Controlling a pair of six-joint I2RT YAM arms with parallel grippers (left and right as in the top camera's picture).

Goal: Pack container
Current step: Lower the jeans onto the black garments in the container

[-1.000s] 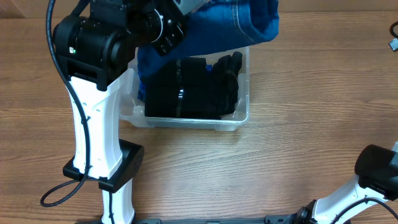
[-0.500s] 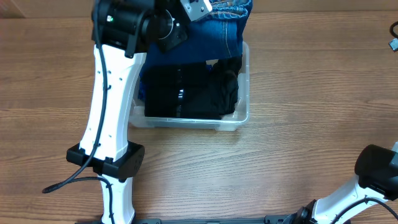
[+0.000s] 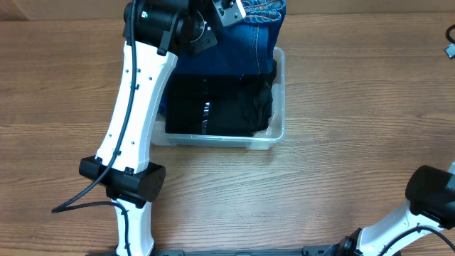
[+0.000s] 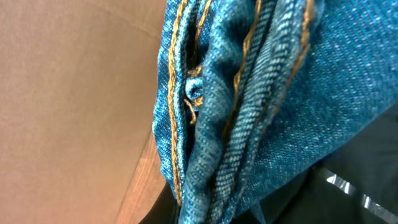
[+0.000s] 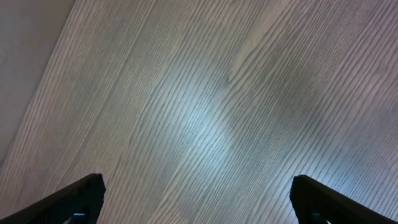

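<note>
The clear plastic container (image 3: 279, 128) stands at the table's far middle, with folded black clothing (image 3: 217, 107) in it. Blue jeans (image 3: 250, 39) lie bunched over its far end and partly on the black clothing. My left gripper (image 3: 229, 10) is above the container's far edge, shut on the jeans. Denim with orange stitching (image 4: 249, 93) fills the left wrist view and hides the fingers. My right gripper (image 5: 198, 199) is open and empty over bare wood, far from the container.
The left arm's white link (image 3: 135, 107) runs along the container's left side from its base (image 3: 131, 181). The right arm's base (image 3: 430, 195) is at the bottom right corner. A dark cable end (image 3: 450, 39) lies at the right edge.
My left arm has come down, lowering the jeans over the container's far end. About as much of the black clothing shows as before. The right arm has not moved.
</note>
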